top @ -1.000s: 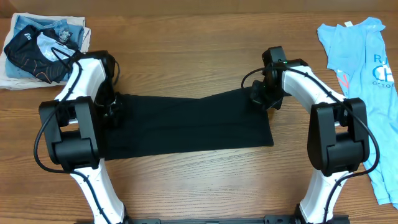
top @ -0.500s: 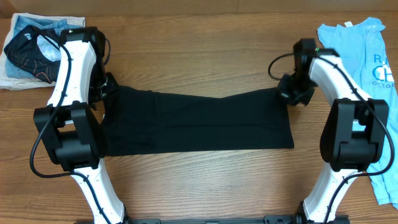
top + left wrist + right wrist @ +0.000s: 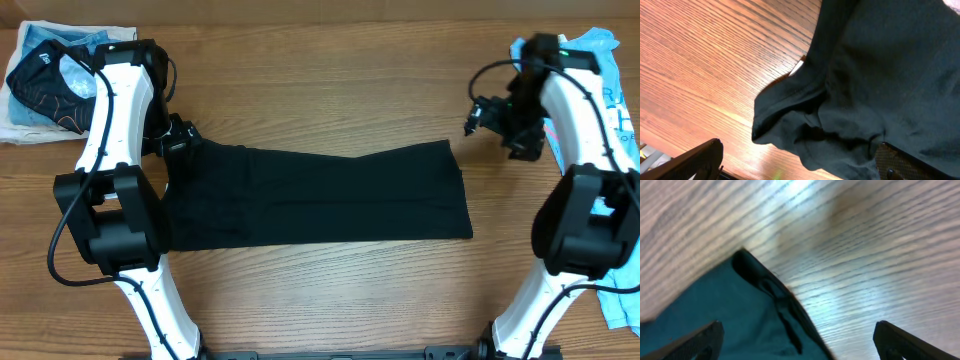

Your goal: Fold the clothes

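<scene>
- black T-shirt: in overhead its left end is hidden under the left arm; sleeves and neck label can't be made out.
- left gripper: fingers cropped by the wrist frame's bottom edge, only tips show in the lower corners.
- right gripper: same crop. View is smeared; cloth corner at lower left, can't tell which garment.
- light blue tee: cut by overhead's right edge, partly behind the right arm, print unreadable.
- pile, upper left: cropped, garments tangled.
</scene>
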